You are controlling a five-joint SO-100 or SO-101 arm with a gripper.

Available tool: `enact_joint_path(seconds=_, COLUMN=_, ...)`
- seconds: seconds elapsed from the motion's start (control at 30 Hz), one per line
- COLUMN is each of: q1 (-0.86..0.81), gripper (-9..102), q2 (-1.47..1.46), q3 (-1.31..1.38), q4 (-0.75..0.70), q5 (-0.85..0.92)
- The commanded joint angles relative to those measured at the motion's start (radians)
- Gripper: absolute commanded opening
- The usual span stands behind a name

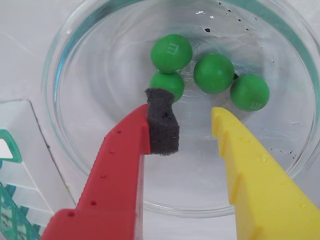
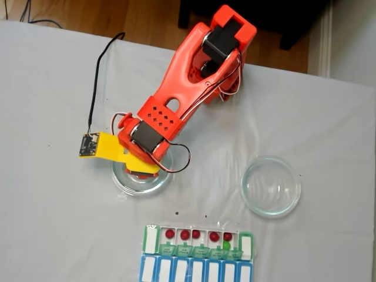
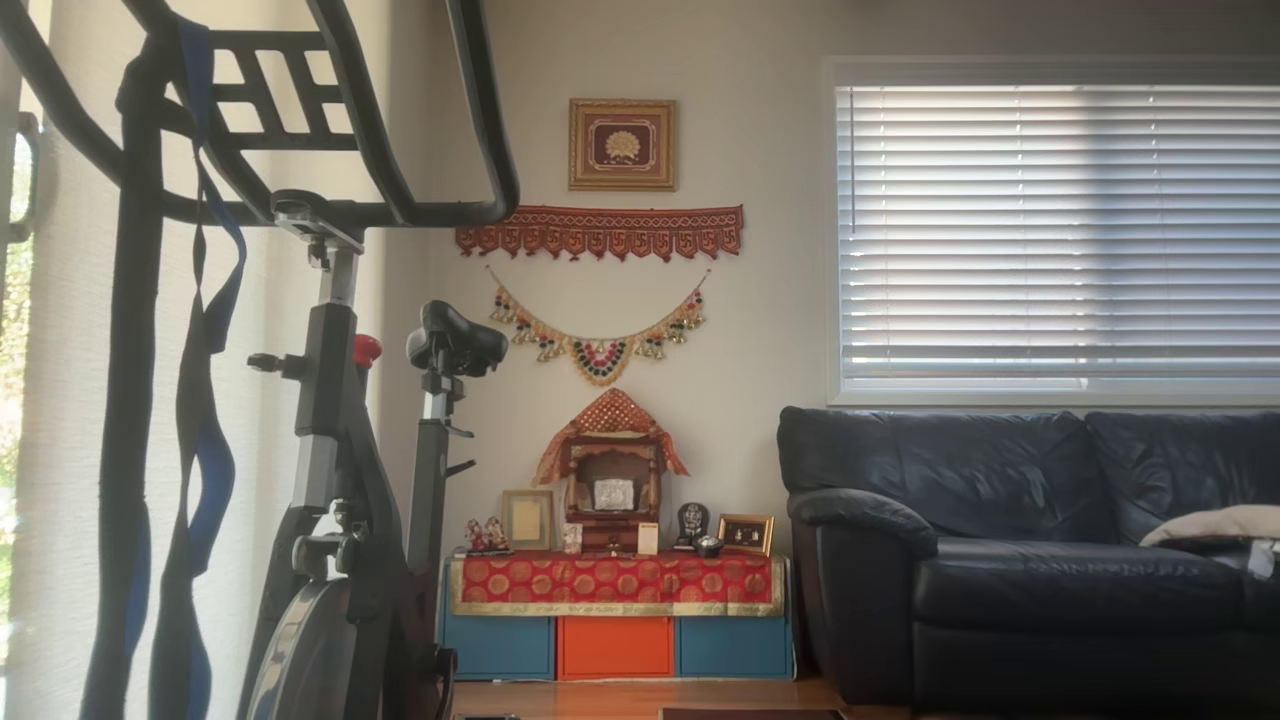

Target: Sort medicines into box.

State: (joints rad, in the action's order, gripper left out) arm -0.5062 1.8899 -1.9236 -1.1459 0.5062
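- In the wrist view I see my claw (image 1: 192, 115) standing wide, with nothing between the red finger (image 1: 120, 170) and the yellow finger (image 1: 255, 175).
- The red finger carries a dark foam pad (image 1: 162, 125) at its tip; the yellow finger is bare.
- Both tips are inside the glass dish (image 1: 65, 125), above its clear floor.
- Just beyond the tips lie four green medicines (image 1: 214, 73) in a loose group. One of them (image 1: 168, 82) is partly hidden behind the foam pad; I cannot tell if it touches the pad. Another (image 1: 249, 92) is ahead of the yellow tip and apart from it.
- In the fixed view the orange arm (image 2: 188, 82) reaches down over this same dish (image 2: 120, 182), and the claw itself is hidden under the arm.
- The box (image 2: 198, 242) with green lids is below the claw in this view, well apart from it, near the bottom edge of the table (image 2: 47, 223).
- Its compartments hold dark red balls (image 2: 184, 234), five as far as I can count, and one green ball (image 2: 227, 245) sits near the right side of the row.
- A blue-lidded row (image 2: 197, 271) touches the box on its far side from the claw.
- A second glass dish (image 2: 271, 186) stands to the right of the claw in the fixed view, well apart.
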Motion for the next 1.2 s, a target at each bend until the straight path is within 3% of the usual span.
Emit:
enact_joint_path(seconds=0.0, q1=-0.011, gripper=18, q2=0.017, q3=0.049, q4=0.012, q5=0.002)
enact_joint_path(seconds=1.17, q1=-0.025, gripper=24, q2=-0.029, q3=0.040, q4=0.061, q5=0.014)
